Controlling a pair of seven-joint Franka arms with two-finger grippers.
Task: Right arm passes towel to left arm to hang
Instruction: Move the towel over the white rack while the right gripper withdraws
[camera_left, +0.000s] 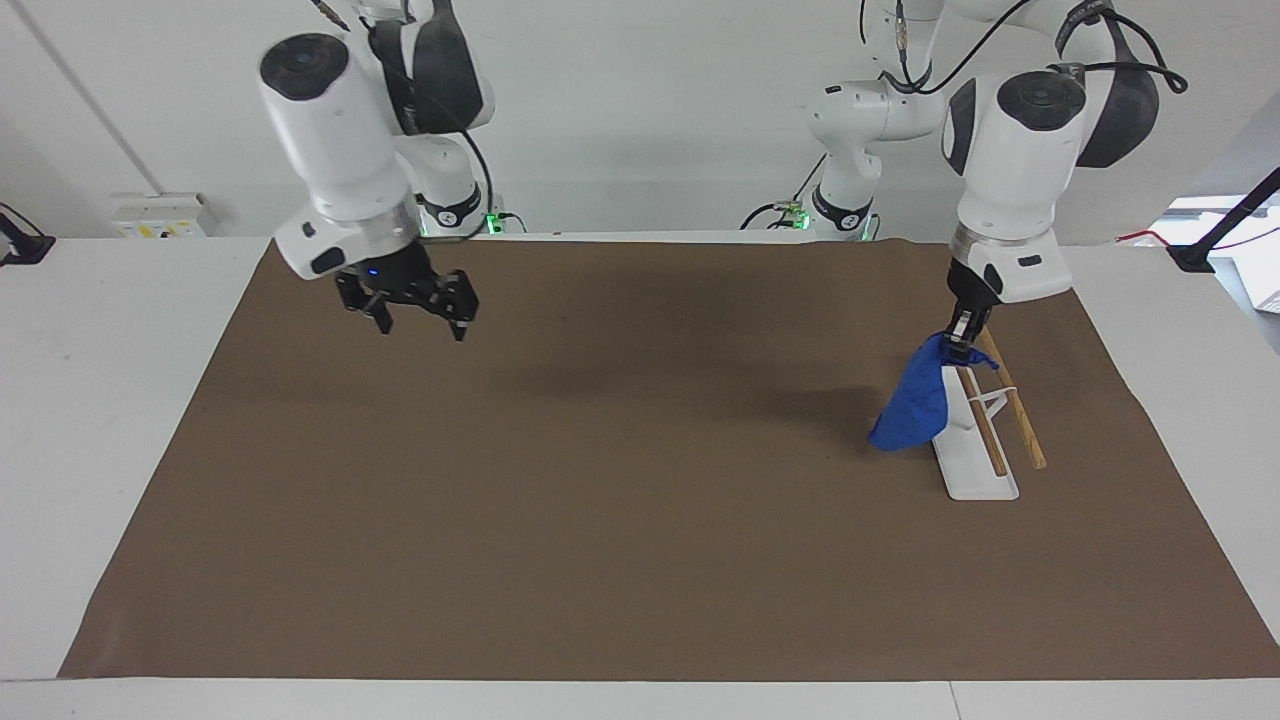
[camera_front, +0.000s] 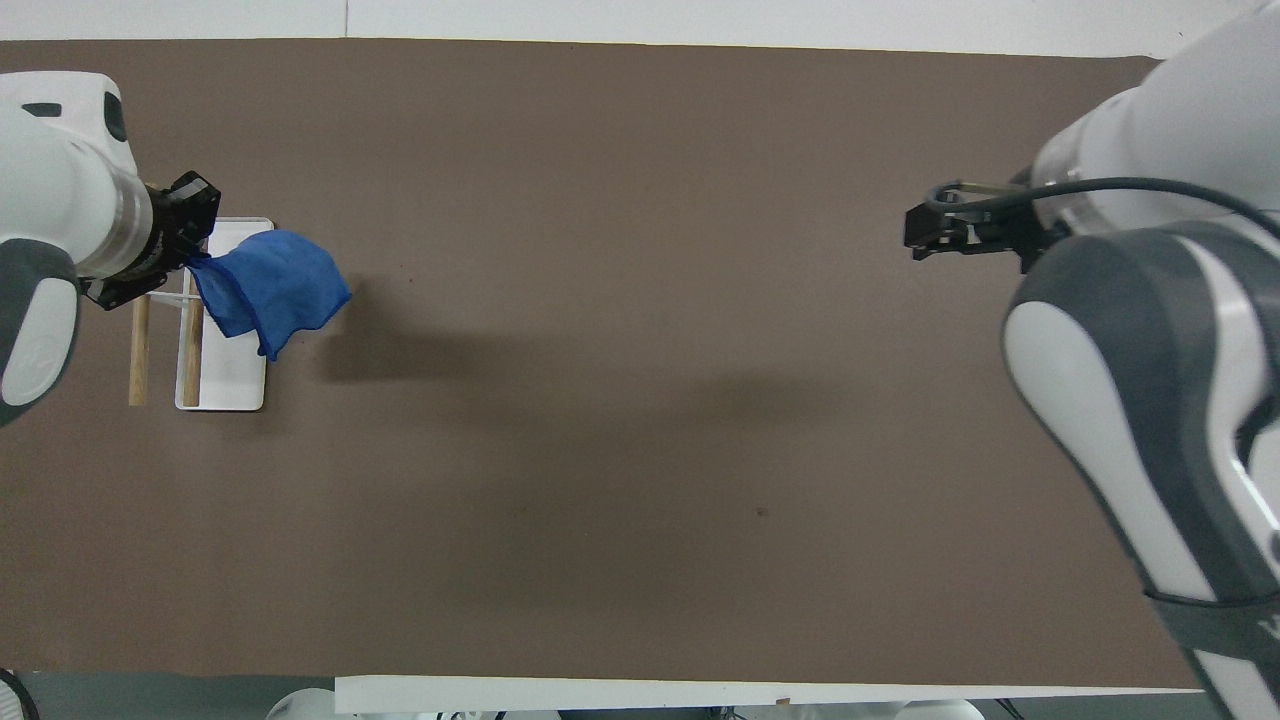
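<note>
In the facing view I see my left gripper (camera_left: 965, 335) at the right of the frame, pinched closed on one corner of the towel (camera_left: 912, 405). The blue cloth hangs from that corner in a loose drape, its lower end beside the white base of the rack (camera_left: 965, 440). I hold it by a corner so the rest falls free and can be laid over a wooden rail (camera_left: 1012, 398). I judge the hand-over done and the hanging not yet done, since no cloth lies over either rail. My right gripper (camera_left: 415, 305) sits in the upper left of the frame, up in the air over the brown mat (camera_left: 600, 520), fingers spread and empty; that arm is still moving out of the way.

In the overhead view the left gripper (camera_front: 165, 245) is at the left edge, over the rack (camera_front: 225, 385), and the towel (camera_front: 270, 290) fans out from it toward the frame's middle, covering part of the white base. The right gripper (camera_front: 935, 228) shows at the upper right, holding nothing.
</note>
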